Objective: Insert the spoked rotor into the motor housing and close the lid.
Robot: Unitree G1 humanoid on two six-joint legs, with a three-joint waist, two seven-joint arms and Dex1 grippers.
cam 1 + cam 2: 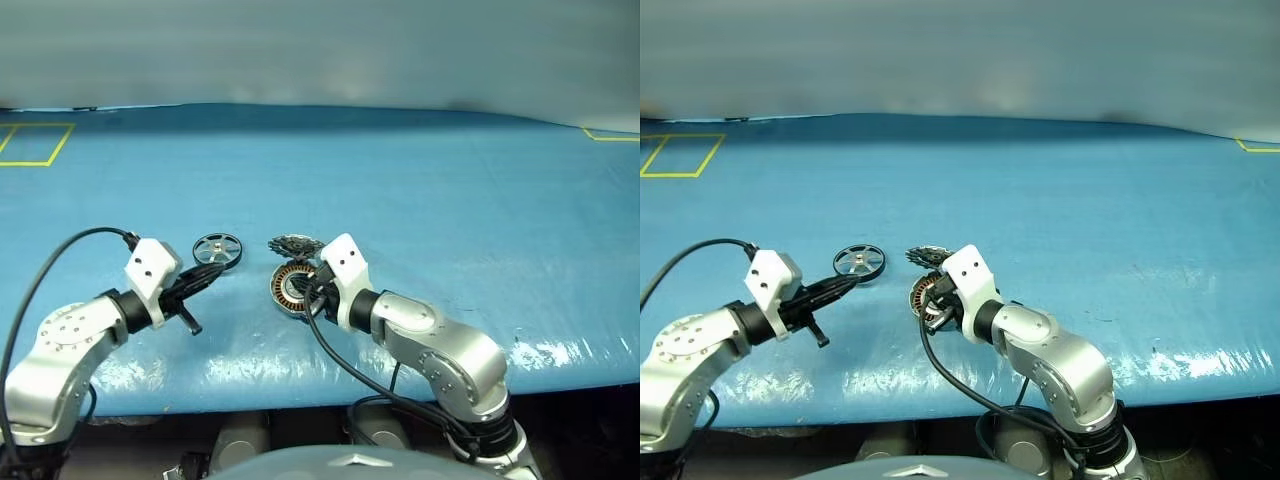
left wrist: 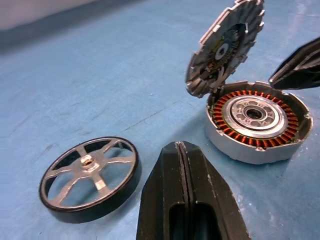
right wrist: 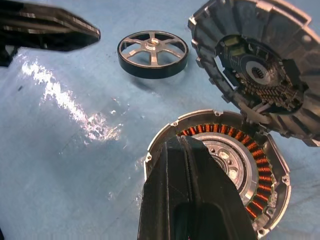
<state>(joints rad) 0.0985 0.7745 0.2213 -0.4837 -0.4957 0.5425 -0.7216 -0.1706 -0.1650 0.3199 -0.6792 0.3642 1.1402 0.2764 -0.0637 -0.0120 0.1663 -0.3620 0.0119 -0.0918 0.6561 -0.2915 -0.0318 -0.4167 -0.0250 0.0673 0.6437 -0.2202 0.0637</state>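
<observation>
Risk lay in the pickup: the spoked rotor (image 1: 217, 249) sat flat on the blue counter (image 1: 450, 210), at ten o'clock of the motor housing (image 1: 293, 287), and pinched-shut left fingers (image 2: 182, 170) could skid it away. The lid (image 1: 296, 244) stood ajar at the housing's twelve o'clock; a knock might drop it early. Right fingers (image 3: 187, 175), also closed and empty, hovered over the windings, both wrists angled downward.
</observation>
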